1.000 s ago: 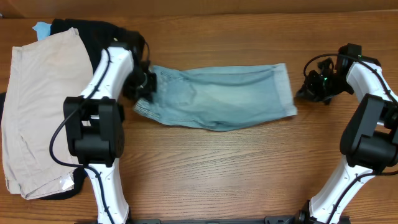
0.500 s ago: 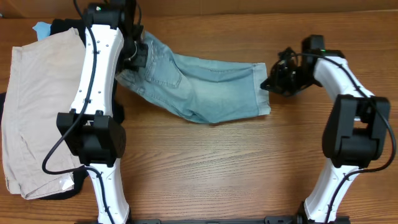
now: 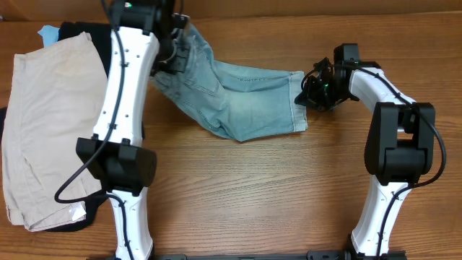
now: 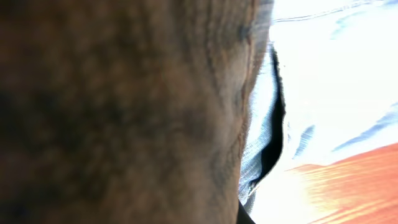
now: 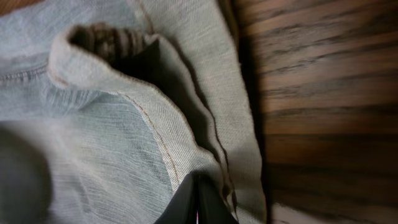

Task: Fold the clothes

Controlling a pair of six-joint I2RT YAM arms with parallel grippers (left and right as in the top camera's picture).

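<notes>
The clothes (image 3: 238, 101), faded light-blue denim shorts, lie slanted across the far middle of the table. My left gripper (image 3: 172, 63) is shut on the waist end, which is raised and bunched at the far left. In the left wrist view a blurred brown surface fills most of the frame, with a strip of denim (image 4: 258, 130) beside it; the fingers are hidden. My right gripper (image 3: 309, 90) is shut on the hemmed leg end at the right. The right wrist view shows its dark fingertips (image 5: 198, 202) pressed together on the folded hem (image 5: 155, 118).
Beige shorts (image 3: 43, 123) lie spread at the left, over a black garment (image 3: 83, 32) that sticks out at the far left. A small blue scrap (image 3: 48, 32) lies by it. Bare wood (image 3: 253, 195) runs along the front.
The left gripper carried the waist end farther back and slightly right, lifting it. The right gripper pulled the hem leftward. The shorts now lie shorter and more slanted.
</notes>
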